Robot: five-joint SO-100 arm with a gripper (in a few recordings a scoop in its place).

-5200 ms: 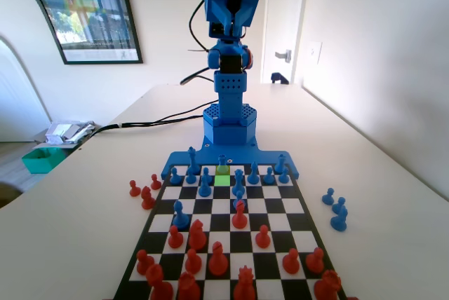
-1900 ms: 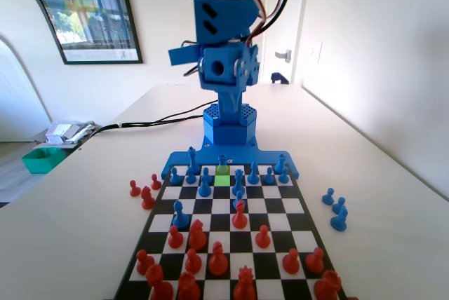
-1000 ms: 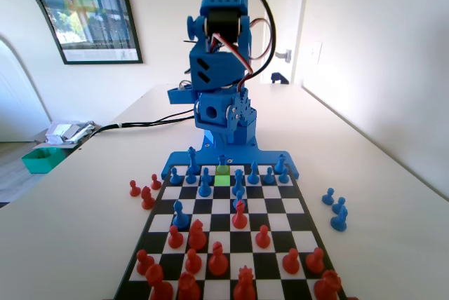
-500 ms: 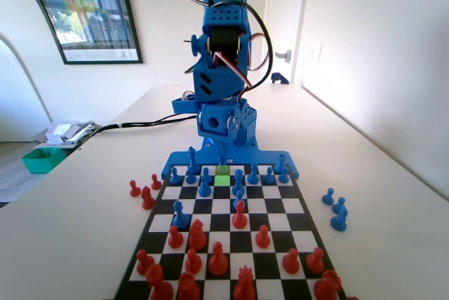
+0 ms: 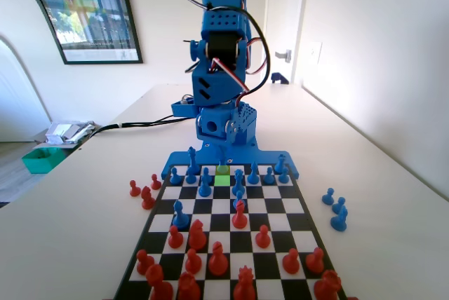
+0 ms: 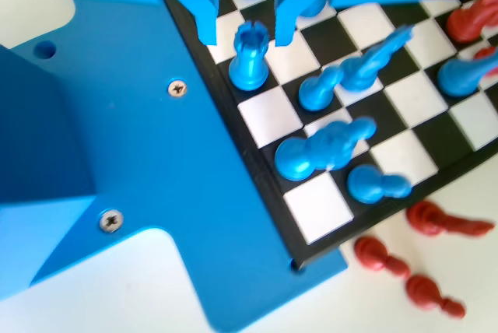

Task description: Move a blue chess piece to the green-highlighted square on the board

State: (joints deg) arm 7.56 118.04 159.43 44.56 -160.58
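- Landmark: the green-highlighted square (image 5: 222, 179), in the second row of the board (image 5: 280, 226) counted from the arm's base.
- Change: over the last five seconds the arm has folded down from upright; the gripper (image 6: 245, 26) now hangs low over the back row, just behind the green square.
- Jaws: parted, empty, straddling a crowned blue piece (image 6: 249, 57) without contact.
- Target: a blue chess piece (image 5: 205, 187) stands just behind the green square in the fixed view, unlifted.
- Meaning: approach phase only; the bracketed piece appears taller than pawn size, but it is the right one.
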